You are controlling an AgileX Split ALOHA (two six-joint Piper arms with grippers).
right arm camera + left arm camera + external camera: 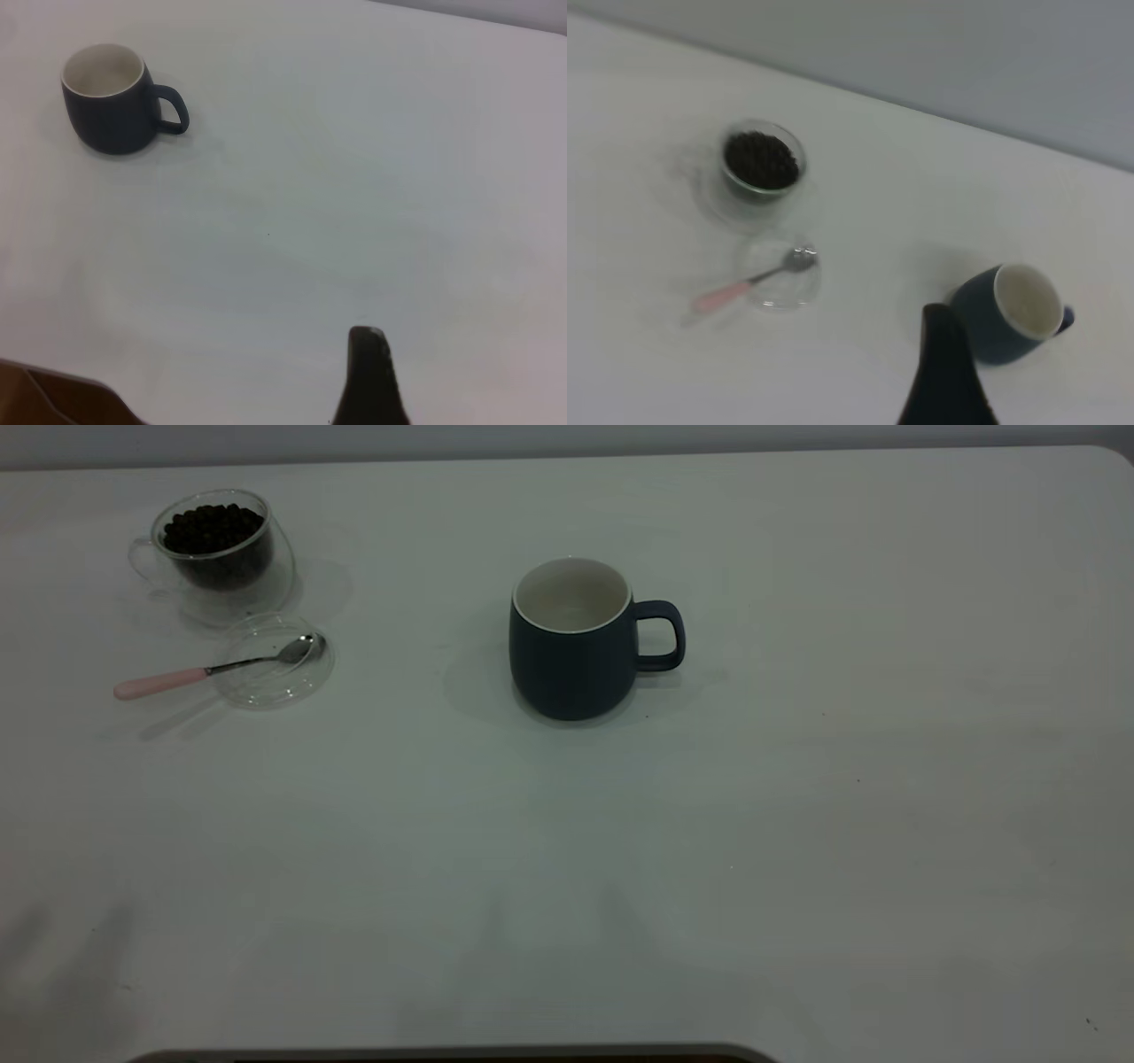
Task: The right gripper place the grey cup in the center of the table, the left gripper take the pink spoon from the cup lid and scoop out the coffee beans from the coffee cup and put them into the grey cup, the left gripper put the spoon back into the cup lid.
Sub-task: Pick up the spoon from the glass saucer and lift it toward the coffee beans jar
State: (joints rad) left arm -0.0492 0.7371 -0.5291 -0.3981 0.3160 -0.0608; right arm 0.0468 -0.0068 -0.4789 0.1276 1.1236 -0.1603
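A grey cup (574,642) stands upright at upper centre of the white table (797,824), handle to the frame's right, its white inside bare. At upper left, the coffee cup (217,549) holds its beans (211,527); just in front lies the lid (273,661), the spoon (213,669) resting bowl-down in it, pink handle jutting left. Each wrist view shows only a black tip, the left gripper (946,376) and right gripper (370,379), both clear of everything; whether their jaws are released or clenched cannot be told.
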